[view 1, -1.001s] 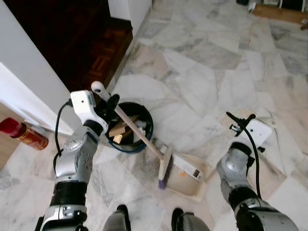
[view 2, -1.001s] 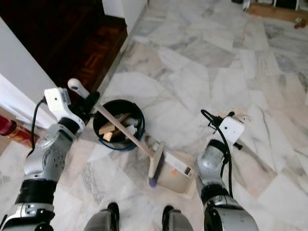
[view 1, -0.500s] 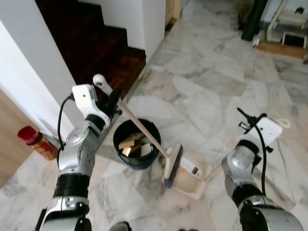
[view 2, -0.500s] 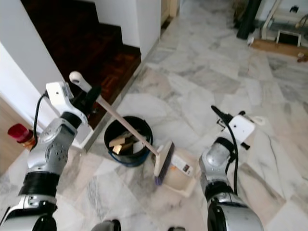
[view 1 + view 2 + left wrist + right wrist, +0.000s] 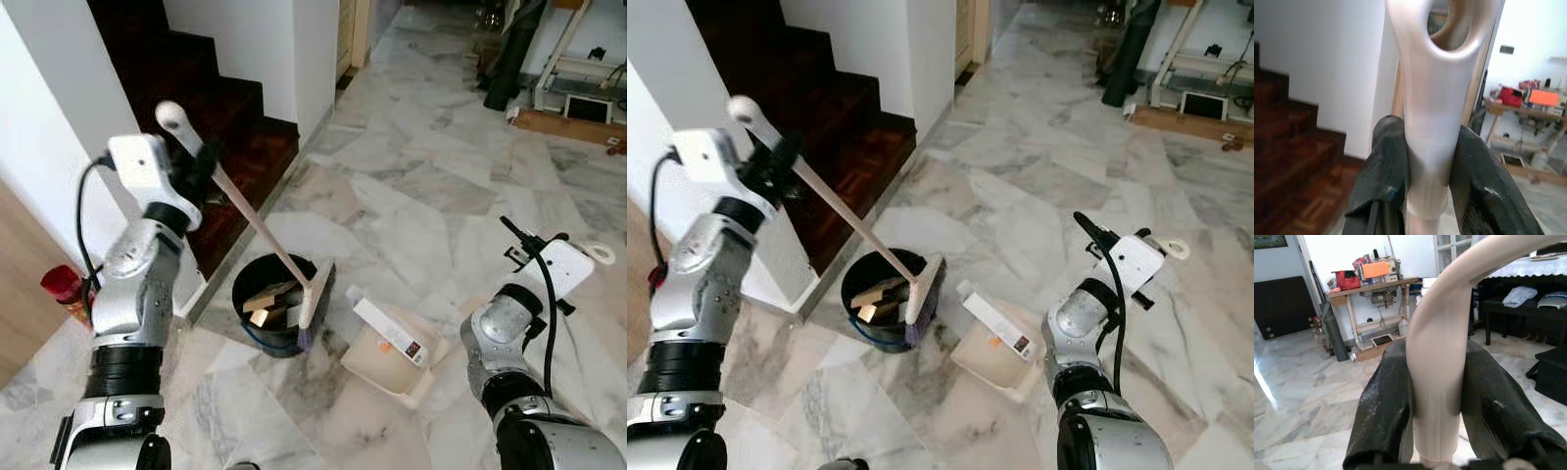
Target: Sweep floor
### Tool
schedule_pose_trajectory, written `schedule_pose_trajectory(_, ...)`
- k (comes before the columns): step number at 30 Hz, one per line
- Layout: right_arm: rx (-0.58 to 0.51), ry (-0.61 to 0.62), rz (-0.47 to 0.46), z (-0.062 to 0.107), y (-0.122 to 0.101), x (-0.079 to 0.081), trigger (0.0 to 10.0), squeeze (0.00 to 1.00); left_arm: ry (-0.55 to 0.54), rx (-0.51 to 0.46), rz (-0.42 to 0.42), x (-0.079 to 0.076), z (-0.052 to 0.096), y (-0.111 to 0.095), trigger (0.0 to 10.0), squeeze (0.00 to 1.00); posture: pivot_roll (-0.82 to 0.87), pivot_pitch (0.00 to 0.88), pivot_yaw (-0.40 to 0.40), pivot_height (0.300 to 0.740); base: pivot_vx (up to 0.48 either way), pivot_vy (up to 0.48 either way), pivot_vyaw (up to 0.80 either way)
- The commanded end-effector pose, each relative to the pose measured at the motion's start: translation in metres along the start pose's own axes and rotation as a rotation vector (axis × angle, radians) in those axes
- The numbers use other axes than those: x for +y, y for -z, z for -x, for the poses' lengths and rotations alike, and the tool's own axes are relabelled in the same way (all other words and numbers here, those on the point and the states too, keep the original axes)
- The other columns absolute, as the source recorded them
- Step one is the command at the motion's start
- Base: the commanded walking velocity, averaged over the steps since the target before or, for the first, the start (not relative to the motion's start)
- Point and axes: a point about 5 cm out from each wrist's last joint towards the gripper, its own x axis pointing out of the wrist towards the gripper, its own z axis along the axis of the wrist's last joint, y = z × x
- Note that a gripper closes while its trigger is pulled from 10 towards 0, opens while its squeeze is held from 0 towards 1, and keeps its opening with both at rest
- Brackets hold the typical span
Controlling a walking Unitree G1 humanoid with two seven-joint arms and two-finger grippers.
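left eye view — the left gripper [image 5: 201, 162] is raised at about ten o'clock, its two black fingers closed tight on the pale top end of the broom [image 5: 257, 227]. the wooden shaft slants down toward five o'clock, and the brush head hangs at the rim of the dark bucket [image 5: 251, 289], which holds some wooden scraps. whether the bristles touch the floor cannot be told. the beige dustpan [image 5: 392, 354] lies on the marble floor [image 5: 411, 206] just beside the bucket at three o'clock, with a white box lying in it.

in the left wrist view the fingers [image 5: 1382, 166] pinch the handle just below its hanging loop. in the right wrist view the right gripper [image 5: 1436, 406] is likewise clamped on a curved beige handle, most likely the dustpan's own. the right arm is bent at about four o'clock, wrist camera upward.

to do the step well — judged from the pose — the brush head should be brought down clear of the bucket rim and set flat on the floor, then drawn in short strokes toward the pan's open lip. a grip so near the handle's tip gives little leverage, so strokes should be slow. the staircase [image 5: 186, 98] at eleven o'clock leaves little room for the handle's swing.
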Motion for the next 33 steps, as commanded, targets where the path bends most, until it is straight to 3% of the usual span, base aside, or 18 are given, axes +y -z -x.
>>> schedule_pose_trajectory(1,-0.094,0.033,-0.098,-0.012,-0.025,0.007,10.0,0.0,0.002,-0.122,-0.118,0.0,-0.006,-0.036,10.0,0.0,0.2,0.0,0.006,0.74,0.0,0.0,0.0)
schedule_pose_trajectory(4,-0.114,0.053,-0.126,-0.014,-0.03,0.007,10.0,0.0,-0.001,-0.119,-0.197,0.001,-0.002,-0.038,10.0,0.0,0.19,0.0,0.01,0.74,0.0,0.0,0.0)
schedule_pose_trajectory(10,-0.214,0.075,-0.163,-0.02,-0.05,0.01,10.0,0.0,0.005,-0.09,-0.229,-0.004,0.009,-0.033,10.0,0.0,0.18,0.0,0.022,0.74,0.0,0.0,0.0)
schedule_pose_trajectory(16,-0.239,0.081,-0.207,-0.022,-0.06,0.013,10.0,0.0,-0.001,-0.092,-0.248,-0.007,0.013,-0.037,10.0,0.0,0.17,0.0,0.023,0.74,0.0,0.0,0.0)
schedule_pose_trajectory(23,-0.226,0.061,-0.261,-0.021,-0.066,0.021,10.0,0.0,-0.036,-0.138,-0.24,-0.003,0.013,-0.053,10.0,0.0,0.18,0.0,0.021,0.74,0.0,0.0,0.0)
schedule_pose_trajectory(27,-0.147,0.027,-0.314,-0.019,-0.064,0.028,10.0,0.0,-0.061,-0.148,-0.25,0.002,0.015,-0.058,10.0,0.0,0.18,0.0,0.019,0.74,0.0,0.0,0.0)
schedule_pose_trajectory(29,-0.113,0.013,-0.343,-0.019,-0.063,0.031,10.0,0.0,-0.064,-0.144,-0.215,0.001,0.017,-0.057,10.0,0.0,0.18,0.0,0.017,0.74,0.0,0.0,0.0)
schedule_pose_trajectory(31,-0.086,-0.007,-0.375,-0.019,-0.063,0.033,10.0,0.0,-0.051,-0.142,-0.126,-0.002,0.02,-0.058,10.0,0.0,0.18,0.0,0.015,0.74,0.0,0.0,0.0)
schedule_pose_trajectory(33,-0.08,-0.013,-0.381,-0.019,-0.063,0.034,10.0,0.0,-0.048,-0.144,-0.106,-0.002,0.02,-0.058,10.0,0.0,0.18,0.0,0.014,0.74,0.0,0.0,0.0)
